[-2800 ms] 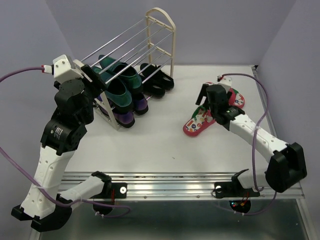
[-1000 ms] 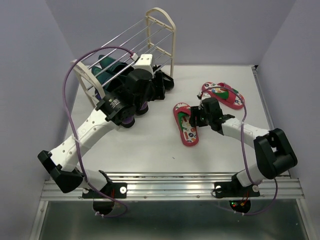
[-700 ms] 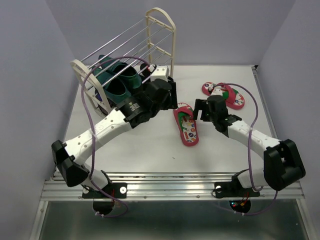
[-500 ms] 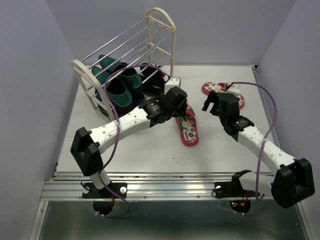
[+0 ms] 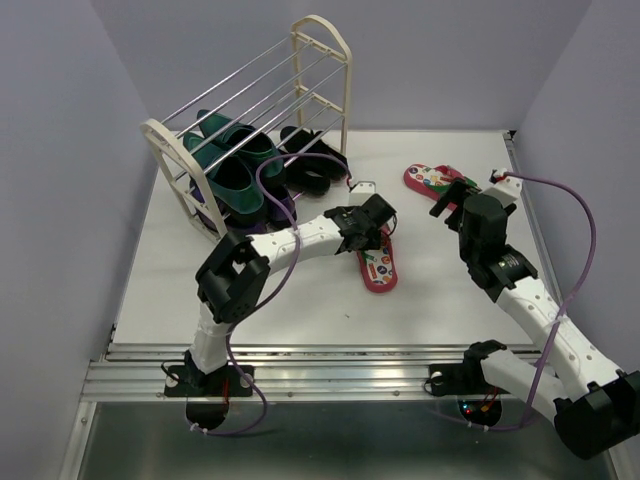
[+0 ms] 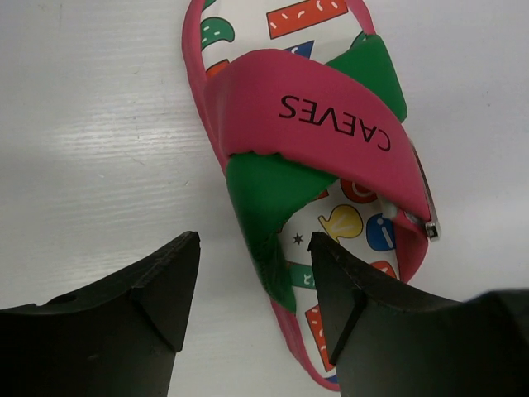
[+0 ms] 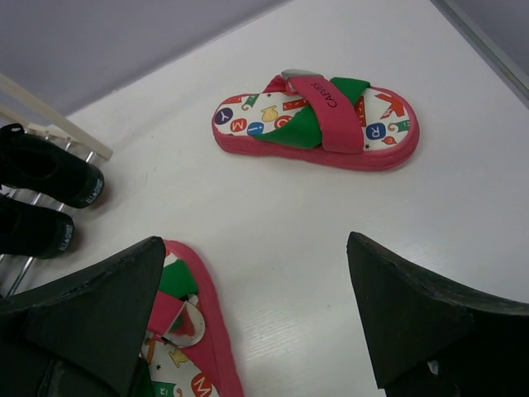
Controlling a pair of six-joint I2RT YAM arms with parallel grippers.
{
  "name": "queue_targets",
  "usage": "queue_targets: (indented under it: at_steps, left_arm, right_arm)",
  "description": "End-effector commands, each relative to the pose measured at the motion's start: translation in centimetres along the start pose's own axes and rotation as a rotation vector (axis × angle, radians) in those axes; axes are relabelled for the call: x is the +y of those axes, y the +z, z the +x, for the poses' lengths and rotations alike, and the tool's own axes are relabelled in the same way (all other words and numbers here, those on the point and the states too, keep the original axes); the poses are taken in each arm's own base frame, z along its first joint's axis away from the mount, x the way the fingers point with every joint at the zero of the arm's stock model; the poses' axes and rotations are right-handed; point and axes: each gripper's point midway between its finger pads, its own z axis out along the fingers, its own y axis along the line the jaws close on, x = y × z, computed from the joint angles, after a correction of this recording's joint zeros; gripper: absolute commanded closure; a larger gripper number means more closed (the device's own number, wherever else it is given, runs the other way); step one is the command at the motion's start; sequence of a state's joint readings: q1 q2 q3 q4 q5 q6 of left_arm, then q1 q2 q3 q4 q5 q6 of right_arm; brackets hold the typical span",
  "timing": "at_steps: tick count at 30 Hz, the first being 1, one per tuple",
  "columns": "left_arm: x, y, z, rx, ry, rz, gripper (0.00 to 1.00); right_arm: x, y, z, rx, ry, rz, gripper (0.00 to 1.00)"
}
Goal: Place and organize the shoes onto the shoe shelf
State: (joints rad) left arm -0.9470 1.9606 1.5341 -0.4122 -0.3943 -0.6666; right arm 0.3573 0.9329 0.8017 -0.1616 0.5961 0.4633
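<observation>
One red flip-flop (image 5: 377, 265) with a patterned insole lies mid-table. It fills the left wrist view (image 6: 314, 141), with pink and green crossed straps. My left gripper (image 5: 376, 230) is open low over it (image 6: 252, 265); one finger is over bare table and the other over the insole, straddling its edge. The second flip-flop (image 5: 432, 182) lies at the back right (image 7: 318, 120). My right gripper (image 5: 452, 200) is open and empty (image 7: 256, 273), above the table between the two flip-flops. The shoe shelf (image 5: 320, 60) holds dark green shoes (image 5: 235, 165), purple loafers (image 5: 280, 208) and black shoes (image 5: 315, 160).
The shelf stands at the back left, with cream arched ends and bare upper metal rods (image 5: 250, 85). The black shoes (image 7: 41, 190) show at the left of the right wrist view. Purple cables trail from both arms. A metal rail (image 5: 340, 360) runs along the table's near edge.
My left arm has swung from the shelf to the near flip-flop. My right gripper stayed open and drew back to the right.
</observation>
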Motion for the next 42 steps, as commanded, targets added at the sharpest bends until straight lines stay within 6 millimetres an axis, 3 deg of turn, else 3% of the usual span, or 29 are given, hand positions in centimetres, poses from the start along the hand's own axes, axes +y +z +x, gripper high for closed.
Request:
queue_targets:
  at_steps: [1,4,7,8,9,12,13,16,20,23,25,30,35,42]
  left_arm:
    - [-1.6,0.3,-2.1,-0.057,-0.052,0.028,0.35]
    - [-1.5,1.0,-1.9,-0.066,-0.061,0.024,0.44]
    - [-1.3,1.2,-2.1,-0.073,-0.059,0.010,0.70]
    - [-1.2,0.8,-2.7,-0.087,-0.058,0.006,0.93]
    - [-1.2,0.4,-3.1,-0.096,-0.055,0.007,1.00]
    - [-1.2,-2.4,-5.7,-0.151,-0.055,0.029,1.00]
    - [-1.3,-4.3,-7.4,-0.189,-0.070,0.058,1.00]
    - [-1.9,-7.9,-10.0,-0.244,-0.054,0.126,1.00]
    - [-2.9,-14.4,-15.2,-0.352,-0.068,0.242,1.00]
    - [-2.8,-17.1,-17.4,-0.393,-0.063,0.252,1.00]
    - [-2.6,-20.7,-21.0,-0.482,-0.101,0.272,1.00]
    - [-1.5,-25.6,-26.2,-0.645,-0.160,0.274,1.00]
    - [1.3,-29.3,-31.1,-0.815,-0.253,0.218,1.00]
    - [7.0,-29.1,-36.3,-0.933,-0.436,0.139,1.00]
  right_arm:
    - [-1.1,-0.2,-0.3,-0.014,-0.010,0.045,0.03]
    - [-1.0,-0.2,-0.2,-0.009,-0.009,0.039,0.03]
    - [-0.8,0.0,0.0,-0.001,-0.010,0.032,0.03]
    - [-0.8,-0.1,0.0,0.001,-0.010,0.028,0.03]
    - [-0.8,-0.1,0.0,0.001,-0.010,0.027,0.03]
    - [-0.8,-0.1,-0.1,-0.004,-0.006,0.029,0.03]
    - [-0.9,-0.2,-0.2,-0.008,-0.003,0.032,0.03]
    - [-1.1,-0.2,-0.3,-0.015,0.012,0.041,0.03]
    - [-2.7,-1.1,-1.6,-0.083,0.070,0.105,0.03]
    - [-4.1,-1.6,-2.4,-0.132,0.093,0.163,0.02]
    - [-4.8,-2.3,-3.1,-0.166,0.113,0.184,0.01]
    - [-5.2,-2.9,-3.5,-0.186,0.128,0.181,0.01]
    - [-4.5,-2.6,-3.0,-0.161,0.128,0.152,0.01]
    - [-3.2,-2.0,-2.3,-0.119,0.129,0.104,0.01]
